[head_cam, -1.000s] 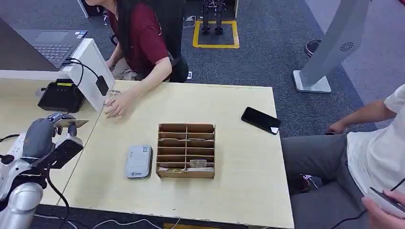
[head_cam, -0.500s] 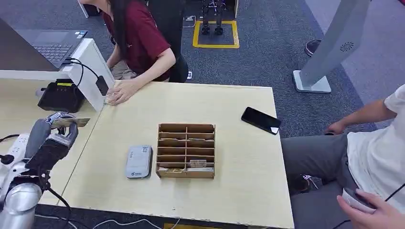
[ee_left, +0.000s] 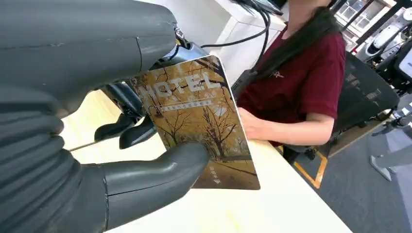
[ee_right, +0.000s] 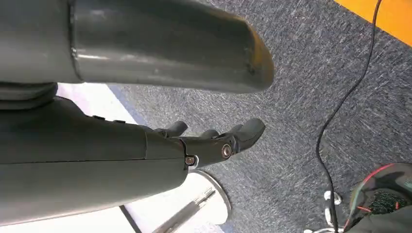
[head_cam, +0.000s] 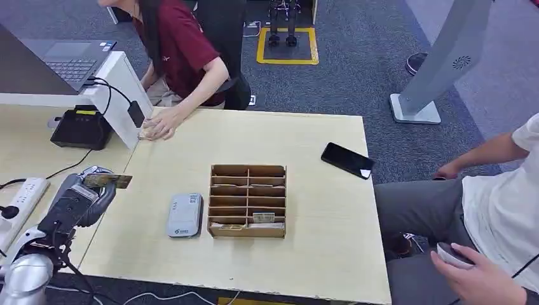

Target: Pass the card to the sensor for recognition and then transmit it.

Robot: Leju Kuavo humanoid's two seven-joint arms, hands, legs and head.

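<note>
The left hand (head_cam: 86,194) holds the card (head_cam: 107,180) pinched between its thick grey thumb and dark fingers, standing nearly upright above the table's (head_cam: 318,210) left edge, which does not yet look like a sensible way to lay its face over a reader. From the left wrist view the card (ee_left: 197,121) is a glossy rectangle printed with autumn trees and the word HOTEL, its corners rounded, the thumb pressed across its lower part. The sensor (head_cam: 184,215), a small pale grey slab with rounded corners, lies flat near the table's front edge, just beside the left wall of the wooden organiser (head_cam: 247,200), a shallow box of thin slats with a few cards in its front compartments. The card is near the sensor but not over it, so I judge the presentation step not yet done. The right hand (ee_right: 214,141) hangs over grey carpet, fingers loosely apart and holding nothing. A person's hand (head_cam: 160,125) rests at the table's far left corner, perhaps waiting to receive.
</note>
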